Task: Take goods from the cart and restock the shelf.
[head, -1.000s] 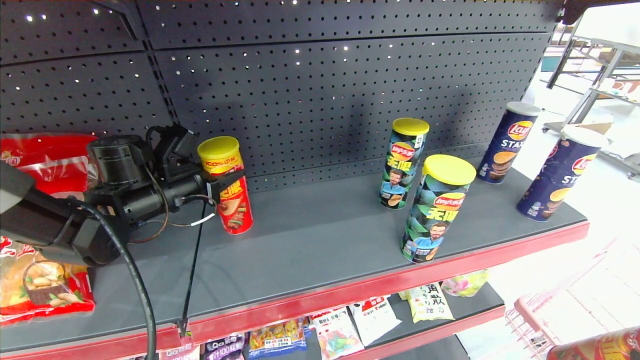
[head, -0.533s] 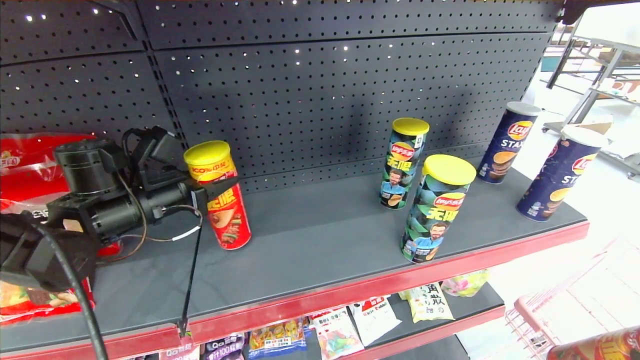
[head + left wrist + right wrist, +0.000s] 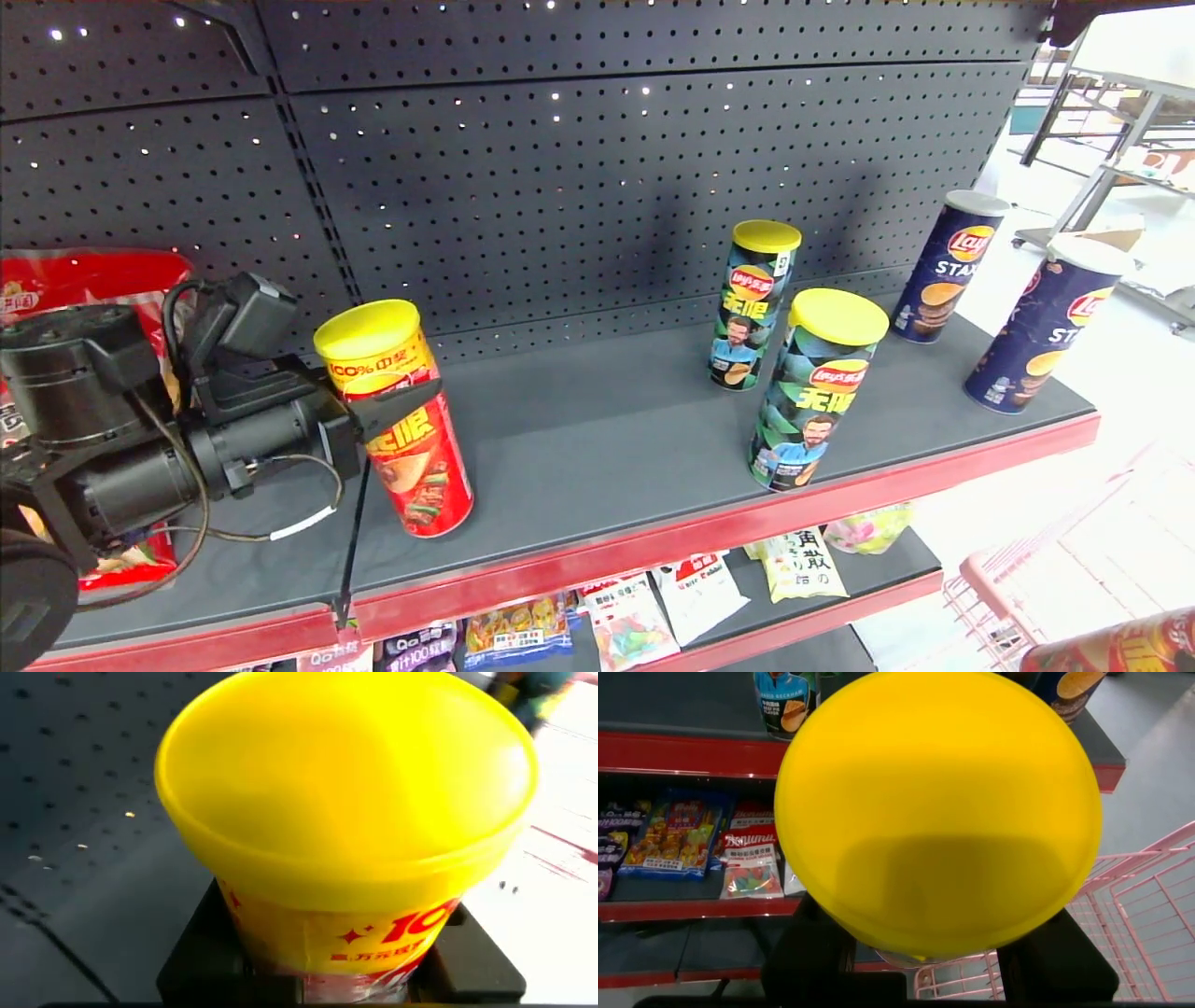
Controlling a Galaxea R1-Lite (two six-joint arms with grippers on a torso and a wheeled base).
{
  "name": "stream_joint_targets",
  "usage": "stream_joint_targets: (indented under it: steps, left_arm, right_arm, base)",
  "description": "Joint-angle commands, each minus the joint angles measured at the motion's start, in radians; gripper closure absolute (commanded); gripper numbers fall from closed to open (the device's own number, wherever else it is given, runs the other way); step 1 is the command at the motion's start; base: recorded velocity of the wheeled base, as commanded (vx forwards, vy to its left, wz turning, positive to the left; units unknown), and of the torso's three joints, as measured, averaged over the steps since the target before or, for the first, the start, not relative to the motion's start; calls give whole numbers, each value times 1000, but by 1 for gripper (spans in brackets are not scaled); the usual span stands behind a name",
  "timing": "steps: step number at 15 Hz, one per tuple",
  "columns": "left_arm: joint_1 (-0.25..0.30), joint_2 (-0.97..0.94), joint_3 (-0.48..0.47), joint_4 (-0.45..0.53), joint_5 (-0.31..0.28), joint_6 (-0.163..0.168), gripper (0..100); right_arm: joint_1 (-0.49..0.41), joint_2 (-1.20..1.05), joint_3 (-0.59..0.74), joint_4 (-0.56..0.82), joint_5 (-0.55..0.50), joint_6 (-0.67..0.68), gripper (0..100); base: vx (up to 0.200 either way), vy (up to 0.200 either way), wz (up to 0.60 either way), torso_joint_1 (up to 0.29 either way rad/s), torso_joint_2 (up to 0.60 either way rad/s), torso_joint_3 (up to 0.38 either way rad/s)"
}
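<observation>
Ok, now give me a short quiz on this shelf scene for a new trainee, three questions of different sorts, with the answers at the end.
1. True or false: the left claw is shut on the red can at the shelf.
2. How many green cans stand on the shelf? A one, B two, C four.
3. Fill in: the right claw holds a can with a ___ lid.

Key: 1 true; 2 B; 3 yellow.
</observation>
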Motion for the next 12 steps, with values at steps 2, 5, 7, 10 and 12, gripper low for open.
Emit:
stream_joint_targets:
  steps: [2, 5, 7, 10, 12]
  left_arm:
    - [-28, -22, 56, -39, 10, 3, 100]
    - [-33, -18, 99, -60, 11, 28, 100]
    - [-37, -9, 101, -60, 31, 54, 100]
    - [-47, 11, 97, -71, 47, 54, 100]
    - [-53, 14, 101, -76, 59, 51, 100]
  right_arm:
    - [1, 2, -5, 0, 0, -1, 100]
    - [1, 2, -10, 0, -1, -1, 100]
    - [1, 2, -15, 0, -1, -1, 100]
    - [1, 2, -16, 0, -1, -1, 100]
    - [1, 2, -22, 0, -1, -1, 100]
  base:
    - [0, 0, 0, 0, 0, 0]
    - [0, 0, 0, 0, 0, 0]
    - [0, 0, 0, 0, 0, 0]
    - [0, 0, 0, 0, 0, 0]
    - [0, 0, 0, 0, 0, 0]
